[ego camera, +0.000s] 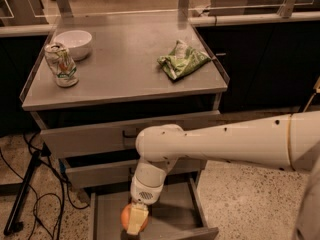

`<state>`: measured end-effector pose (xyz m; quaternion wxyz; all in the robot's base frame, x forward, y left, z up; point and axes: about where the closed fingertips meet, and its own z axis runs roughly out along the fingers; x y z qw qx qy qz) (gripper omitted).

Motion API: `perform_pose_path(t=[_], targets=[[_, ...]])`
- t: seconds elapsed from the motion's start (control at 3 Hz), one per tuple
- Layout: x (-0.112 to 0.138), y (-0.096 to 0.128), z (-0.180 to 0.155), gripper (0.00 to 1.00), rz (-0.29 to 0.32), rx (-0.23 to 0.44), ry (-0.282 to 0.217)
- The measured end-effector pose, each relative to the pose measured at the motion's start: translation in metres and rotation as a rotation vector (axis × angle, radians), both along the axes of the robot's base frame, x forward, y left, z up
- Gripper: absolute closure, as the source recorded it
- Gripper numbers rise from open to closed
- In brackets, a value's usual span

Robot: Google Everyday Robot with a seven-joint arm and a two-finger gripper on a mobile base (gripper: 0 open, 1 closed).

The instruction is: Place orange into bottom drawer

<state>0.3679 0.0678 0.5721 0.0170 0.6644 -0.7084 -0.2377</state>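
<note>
The orange (129,215) is held in my gripper (135,219), which hangs from the white arm over the open bottom drawer (172,214). The gripper is shut on the orange, with one pale finger (136,221) across its front. The orange sits just above the drawer's grey floor, toward its front left. The two upper grey drawers (90,139) are above it, both pulled slightly out.
On the cabinet top (125,79) stand a white bowl (74,43), a crushed can (60,64) and a green chip bag (182,60). Black cables and a stand leg (25,194) lie on the floor to the left. Dark counters stand behind.
</note>
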Motion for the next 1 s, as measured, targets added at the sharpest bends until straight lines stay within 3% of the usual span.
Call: perform_pose_path(t=[0.33, 0.67, 1.0], targets=[[-0.018, 0.012, -0.047, 1.0, -0.002, 0.031, 0.073], [-0.022, 0.013, -0.056, 1.0, -0.005, 0.035, 0.093], [-0.028, 0.009, -0.08, 1.0, -0.076, 0.001, 0.103]])
